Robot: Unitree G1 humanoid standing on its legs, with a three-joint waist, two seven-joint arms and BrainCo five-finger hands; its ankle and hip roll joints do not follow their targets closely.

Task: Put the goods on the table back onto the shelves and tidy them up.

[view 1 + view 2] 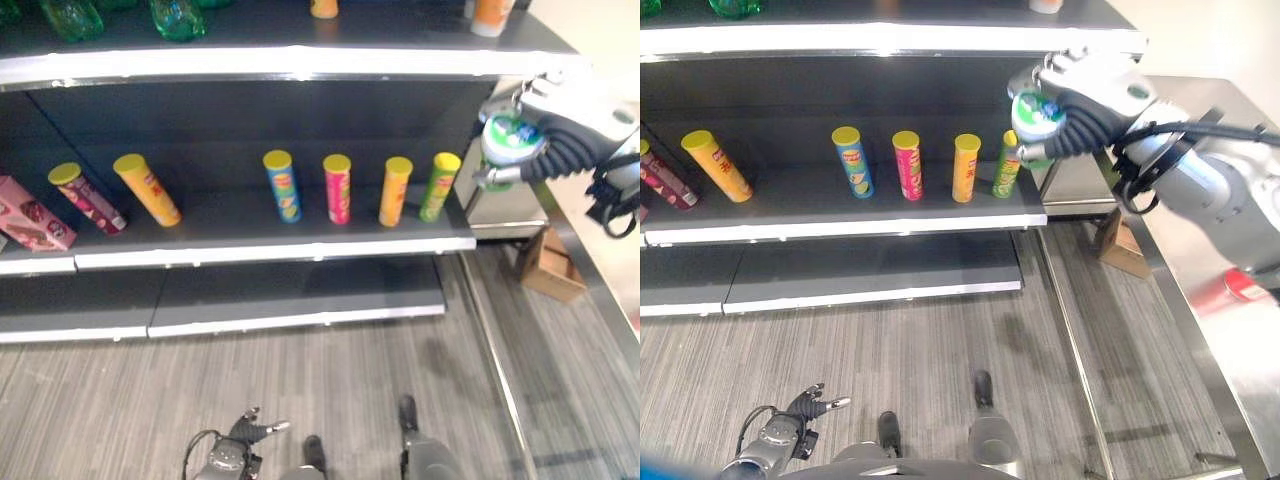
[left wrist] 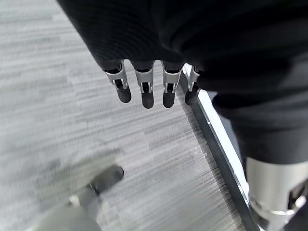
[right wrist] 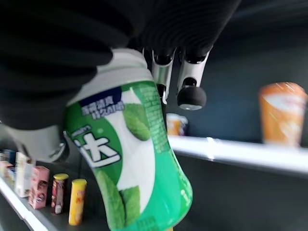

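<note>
1. The shelves [image 1: 270, 245] are dark, flat metal boards with pale front edges, stacked in tiers above a grey, streaked floor [image 1: 330, 380].
2. On the middle tier stand four slim cylinders with yellow lids, well spaced in a row: a blue tube [image 1: 282, 186], a pink tube [image 1: 338, 189], an orange tube [image 1: 394, 191] and a green tube [image 1: 439, 187] at the right end.
3. Further left on the same tier, an orange-yellow tube [image 1: 148, 190] and a dark red tube [image 1: 88, 199] stand upright, and a pink carton [image 1: 33, 214] sits at the far left.
4. The top tier carries green translucent bottles [image 1: 176, 17] on the left and orange cups [image 1: 491, 15] on the right.
5. The right hand [image 1: 1092, 88] is raised at the right end of the shelving, level with the underside of the top tier. Its fingers [image 3: 191, 91] and thumb are curled round a green bottle [image 3: 130, 159], a smooth, rounded plastic container with a white-and-green leaf-printed wrap. It is carried in the air, above and just right of the green tube, touching no shelf.
6. A shiny steel table [image 1: 1200, 300] runs along the right side, with a small brown cardboard box [image 1: 550, 265] on the floor by its far end.
7. The left hand [image 1: 240, 432] hangs low, well above the floor, fingers [image 2: 144, 91] loosely straight and apart, holding nothing.
</note>
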